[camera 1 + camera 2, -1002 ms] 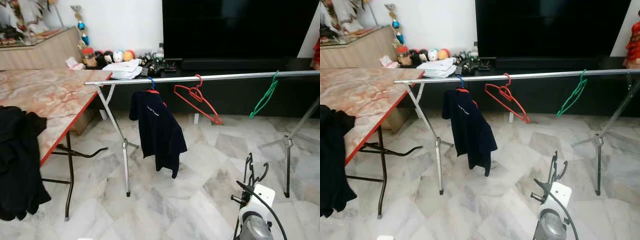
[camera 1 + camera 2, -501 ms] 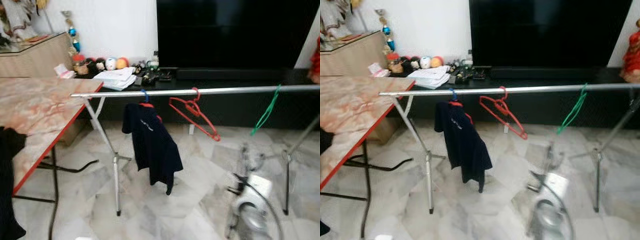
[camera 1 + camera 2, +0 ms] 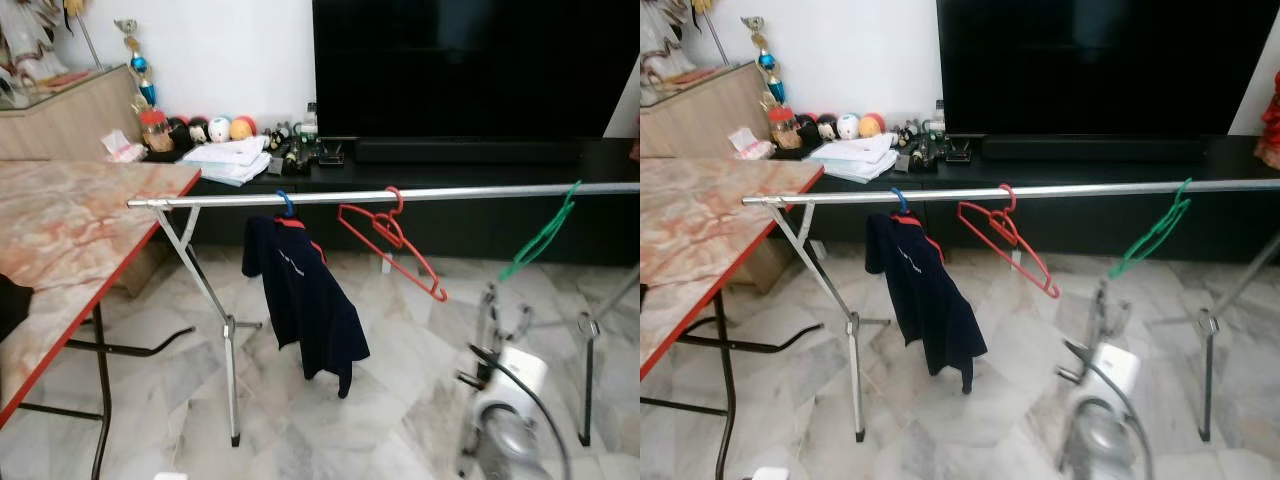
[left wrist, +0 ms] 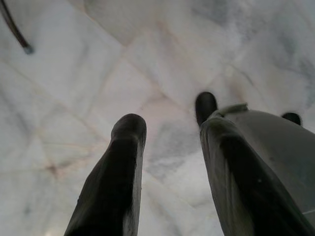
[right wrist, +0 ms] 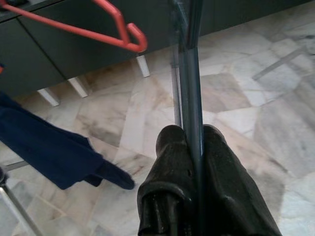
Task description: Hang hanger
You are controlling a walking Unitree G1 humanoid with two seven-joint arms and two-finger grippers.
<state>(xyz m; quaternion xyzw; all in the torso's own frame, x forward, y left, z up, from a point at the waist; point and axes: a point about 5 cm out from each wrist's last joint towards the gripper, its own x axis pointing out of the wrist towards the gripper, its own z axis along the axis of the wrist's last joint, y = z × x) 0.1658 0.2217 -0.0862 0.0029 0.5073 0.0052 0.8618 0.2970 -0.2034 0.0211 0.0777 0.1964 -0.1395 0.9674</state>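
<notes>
The right gripper (image 5: pixel 193 142) has its fingers clenched on a black hanger (image 5: pixel 191 88), held low with its long axis upright. The rail (image 3: pixel 400 194) lies at about twelve o'clock above it, nearer this arm. The left gripper (image 4: pixel 170 147) hangs released over the floor (image 4: pixel 74 73).

A silver rail (image 3: pixel 400 195) on crossed metal legs is set on the marble floor (image 3: pixel 400 400); near its left end a dark shirt (image 3: pixel 305 300) is hung on a blue hanger (image 3: pixel 286 203). A red hanger (image 3: pixel 392 235) is hooked near the middle and a green hanger (image 3: pixel 545 235) toward the right end. At the left, a marble-patterned tabletop (image 3: pixel 70 230) with a red edge is overlapped at its far right corner by the rail's left end.
</notes>
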